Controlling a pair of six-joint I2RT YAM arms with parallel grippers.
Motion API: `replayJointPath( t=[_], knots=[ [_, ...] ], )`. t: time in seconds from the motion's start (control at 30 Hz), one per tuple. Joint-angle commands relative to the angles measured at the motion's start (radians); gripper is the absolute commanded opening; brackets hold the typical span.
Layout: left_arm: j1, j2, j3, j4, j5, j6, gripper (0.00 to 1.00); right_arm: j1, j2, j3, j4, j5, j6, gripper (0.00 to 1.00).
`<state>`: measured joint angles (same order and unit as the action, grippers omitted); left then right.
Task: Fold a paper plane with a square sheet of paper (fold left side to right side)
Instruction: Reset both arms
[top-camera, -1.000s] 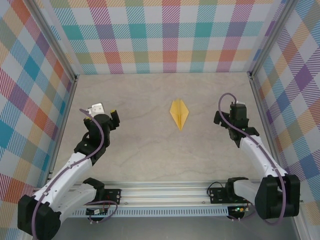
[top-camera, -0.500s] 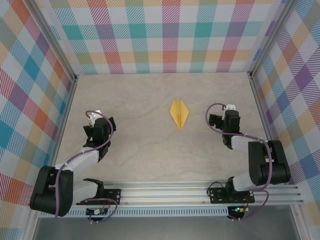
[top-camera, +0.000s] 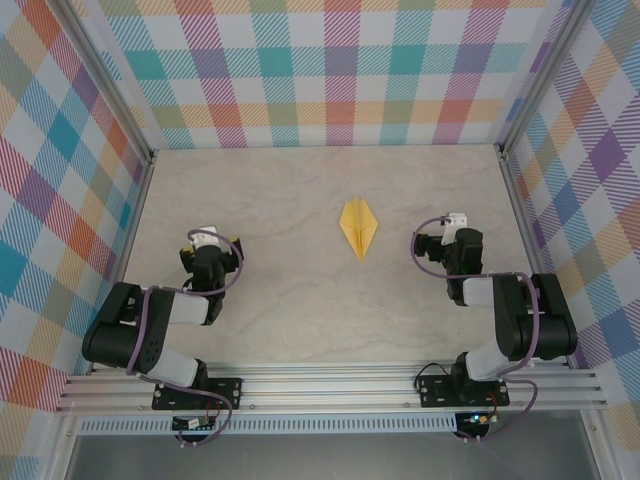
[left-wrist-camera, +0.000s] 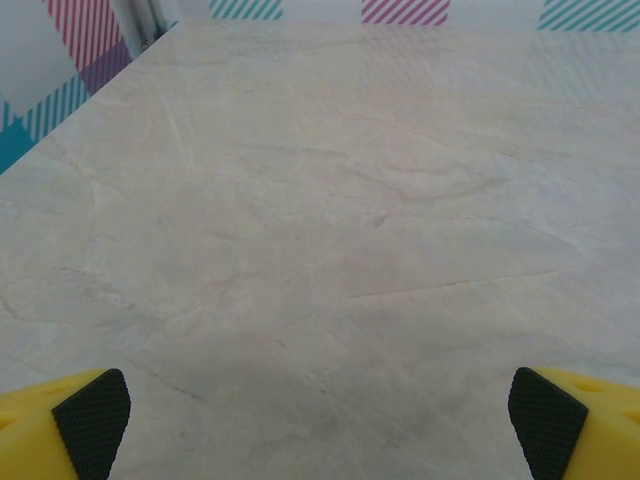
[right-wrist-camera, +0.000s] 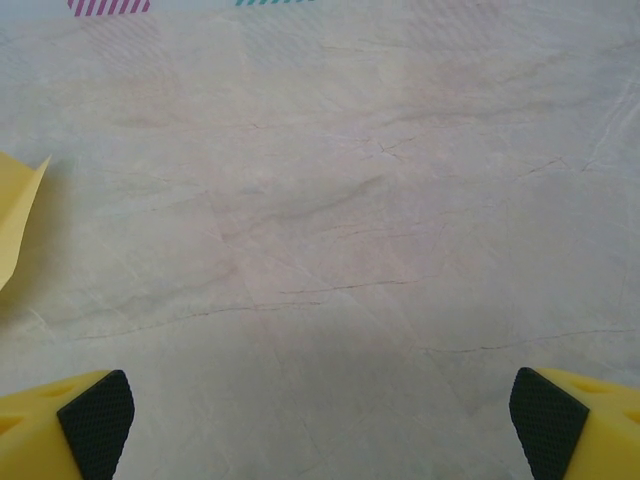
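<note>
The paper plane (top-camera: 358, 227) lies flat on the table, right of centre: a narrow yellow-orange kite-shaped dart with a centre crease, its sharp tip towards the arms. One of its edges (right-wrist-camera: 18, 225) shows at the left border of the right wrist view. My left gripper (top-camera: 212, 250) is drawn back at the left of the table, well apart from the plane. Its yellow fingers with black pads (left-wrist-camera: 92, 420) stand wide apart over bare table, so it is open. My right gripper (top-camera: 442, 240) is drawn back to the right of the plane, also open, pads (right-wrist-camera: 96, 420) far apart, holding nothing.
Checkered walls (top-camera: 330, 70) close in the marble-patterned table (top-camera: 290, 300) at the back and both sides. A metal rail (top-camera: 330, 385) carrying the arm bases runs along the near edge. Both arms are folded back over their bases.
Both arms have folded back towards their bases, and the grippers have come down closer to the table. The paper plane has not moved.
</note>
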<state>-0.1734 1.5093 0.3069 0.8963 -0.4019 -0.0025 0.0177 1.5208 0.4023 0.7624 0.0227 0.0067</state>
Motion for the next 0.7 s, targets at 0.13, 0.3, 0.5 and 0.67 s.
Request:
replayJointPath(
  t=[0.13, 0.3, 0.5, 0.67],
  knots=[
    [0.086, 0.058, 0.083, -0.025, 0.149, -0.010, 1.00, -0.012, 0.006, 0.012, 0.041, -0.044, 0.000, 1.00],
    [0.086, 0.054, 0.086, -0.039, 0.150, -0.010, 1.00, -0.012, 0.005, 0.013, 0.038, -0.044, 0.000, 1.00],
    [0.086, 0.054, 0.086, -0.037, 0.150, -0.011, 1.00, -0.012, 0.005, 0.015, 0.038, -0.046, 0.000, 1.00],
    [0.085, 0.054, 0.087, -0.037, 0.149, -0.010, 1.00, -0.012, 0.004, 0.015, 0.037, -0.046, 0.001, 1.00]
  ],
)
